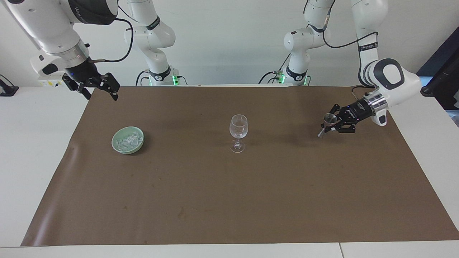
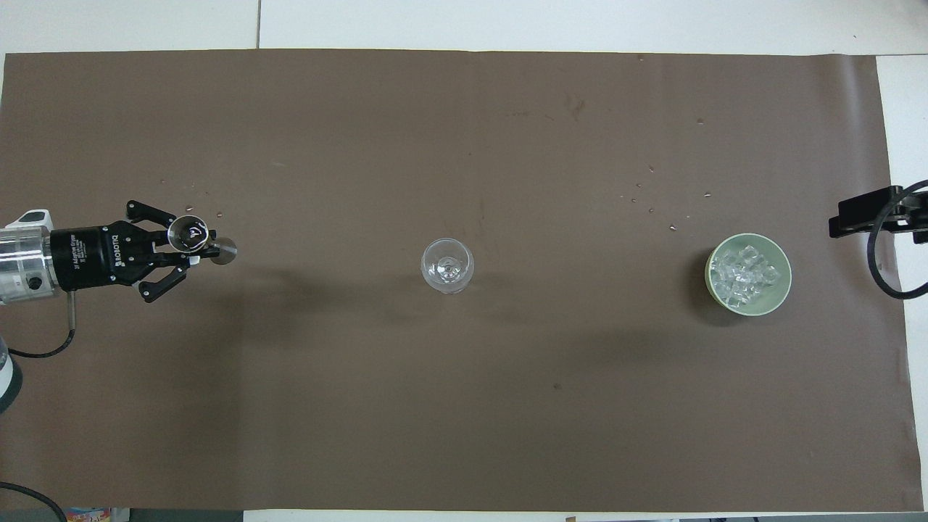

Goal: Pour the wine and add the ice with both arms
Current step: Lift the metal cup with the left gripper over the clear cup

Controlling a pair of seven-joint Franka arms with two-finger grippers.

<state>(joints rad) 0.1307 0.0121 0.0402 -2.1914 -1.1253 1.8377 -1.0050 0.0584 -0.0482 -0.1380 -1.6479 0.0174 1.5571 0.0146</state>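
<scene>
The left gripper [image 2: 194, 251] carries the only readable writing, white "ROBOTIQ" lettering along its black body in the overhead view; the facing view shows white marks there too small to read. Its fingertips are pinched shut on a small metal jigger [image 2: 190, 234], held tilted in the air over the brown mat [image 1: 229, 200] at the left arm's end of the table, the open cup uppermost. The right gripper [image 1: 96, 88] hangs with its fingers spread and empty near the middle of the mat's short edge at the right arm's end; the overhead view catches only a black part of it off the mat's end edge. The ice [image 2: 747, 274] lies heaped in a pale green bowl [image 2: 749, 308] near the right arm's end of the mat, about midway between its two long edges. An upright wine glass [image 1: 238, 132] stands at the mat's centre, well apart from bowl and jigger. Broad bare mat lies between them and along the long edge farthest from the robots. Only the overhead view shows small specks scattered on the mat near the bowl and the jigger.
</scene>
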